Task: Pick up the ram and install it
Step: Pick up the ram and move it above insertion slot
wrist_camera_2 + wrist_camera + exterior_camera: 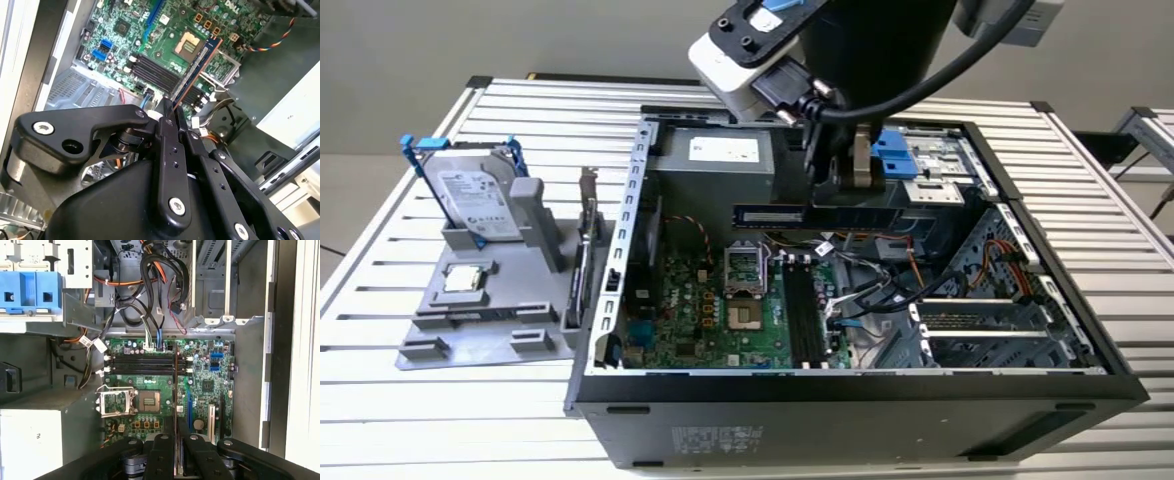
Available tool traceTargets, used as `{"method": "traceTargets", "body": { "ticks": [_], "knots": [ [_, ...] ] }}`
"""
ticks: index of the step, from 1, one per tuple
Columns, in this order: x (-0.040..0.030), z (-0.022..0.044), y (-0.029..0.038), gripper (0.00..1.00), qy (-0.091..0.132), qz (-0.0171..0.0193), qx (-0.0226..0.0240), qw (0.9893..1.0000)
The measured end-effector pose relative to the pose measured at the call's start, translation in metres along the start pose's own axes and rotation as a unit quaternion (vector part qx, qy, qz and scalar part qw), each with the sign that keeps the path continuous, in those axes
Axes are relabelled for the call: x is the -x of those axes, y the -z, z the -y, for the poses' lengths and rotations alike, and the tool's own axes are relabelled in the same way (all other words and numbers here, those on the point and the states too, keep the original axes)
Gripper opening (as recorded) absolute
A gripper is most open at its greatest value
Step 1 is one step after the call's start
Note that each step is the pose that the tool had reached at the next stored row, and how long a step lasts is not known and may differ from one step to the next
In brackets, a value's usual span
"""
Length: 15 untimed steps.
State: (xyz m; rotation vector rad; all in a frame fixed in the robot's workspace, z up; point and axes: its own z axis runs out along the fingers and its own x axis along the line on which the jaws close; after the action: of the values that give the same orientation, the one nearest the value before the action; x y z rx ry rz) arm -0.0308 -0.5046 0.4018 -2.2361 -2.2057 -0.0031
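While the slatted worktop [427, 420] carried everything, its biggest load was the open computer case [854, 400], lying on its side with the interior facing up. Over the case stood the black robot arm [874, 40], reaching down into the opening. Beside the case, toward the exterior view's left, a grey fixture [494, 330] held a silver hard drive in a blue frame [474, 195] and a small square processor chip [464, 280]; both sat well apart from the arm.

Inside the case lay the green motherboard [707, 310], with a bare processor socket [145, 402] and a row of black memory slots [142, 365] next to it. Every slot looked unfilled.

Above the board hung the end effector [167, 107], its fingers [167, 145] drawn together on the ram [197, 67]. That dark bluish strip was pinched by its flat faces and stuck out from the fingertips. In the exterior view the ram [774, 213] sat high in the case, near the power supply, clear of the board below it. Seen edge-on in the first wrist view, it [176, 390] seemed to run across the slots rather than along them.

By my reading, the pick-up was done: the stick was off the fixture and in the grasp. Installing remained entirely undone, since the stick was neither lined up with a slot nor seated in one.
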Motion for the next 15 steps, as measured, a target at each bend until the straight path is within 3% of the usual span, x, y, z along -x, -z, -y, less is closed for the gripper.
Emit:
{"method": "traceTargets", "body": {
  "ticks": [15],
  "knots": [
    [-0.0003, -0.0199, 0.0, 0.0, 0.0, 0.0, 0.0, 1.0]
  ]
}}
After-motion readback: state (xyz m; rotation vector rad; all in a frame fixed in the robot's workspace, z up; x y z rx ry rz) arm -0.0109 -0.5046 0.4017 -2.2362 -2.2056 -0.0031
